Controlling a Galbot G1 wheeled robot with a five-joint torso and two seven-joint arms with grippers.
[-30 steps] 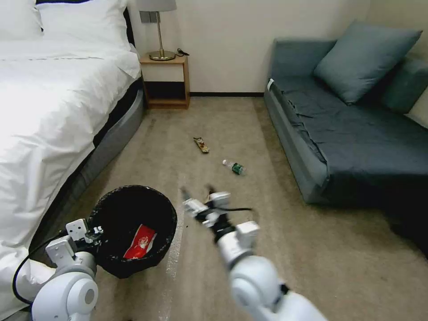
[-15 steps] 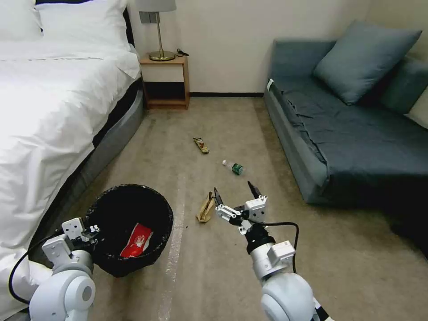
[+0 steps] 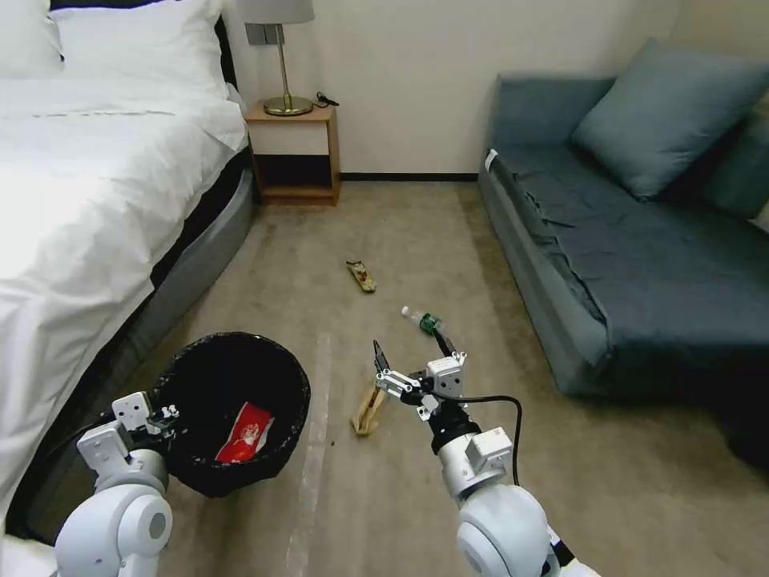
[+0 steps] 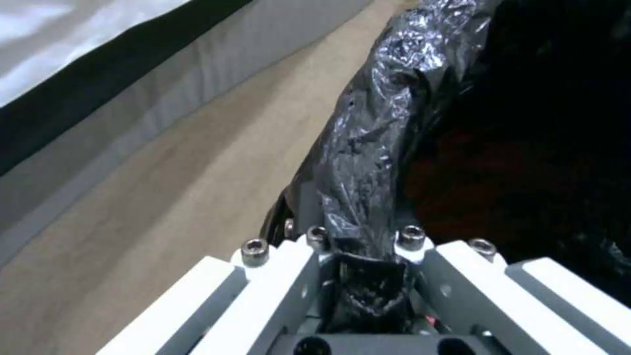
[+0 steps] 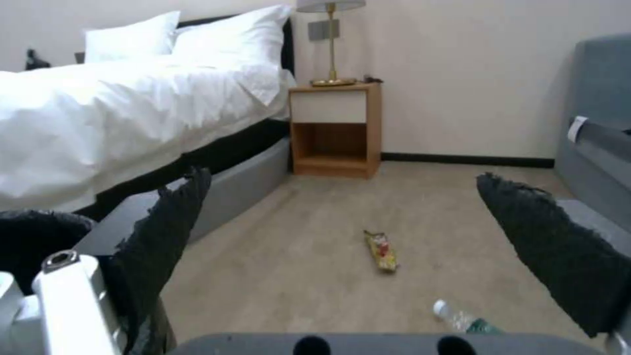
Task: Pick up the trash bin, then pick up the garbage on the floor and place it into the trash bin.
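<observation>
Black bin (image 3: 232, 409) rim clamped in left gripper (image 4: 368, 256); right gripper (image 3: 408, 361) wide open, empty, above tan wrapper (image 3: 368, 410).

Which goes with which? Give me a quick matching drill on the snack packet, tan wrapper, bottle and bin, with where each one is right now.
Things:
1. red-and-white snack packet
2. tan wrapper
3. bottle
4. trash bin

Places:
A. rim clamped in the left gripper
B. on the carpet just left of the open right gripper
C. inside the bin
D. on the carpet just beyond the right gripper, toward the sofa

Pairs: 1-C, 2-B, 3-D, 4-A
</observation>
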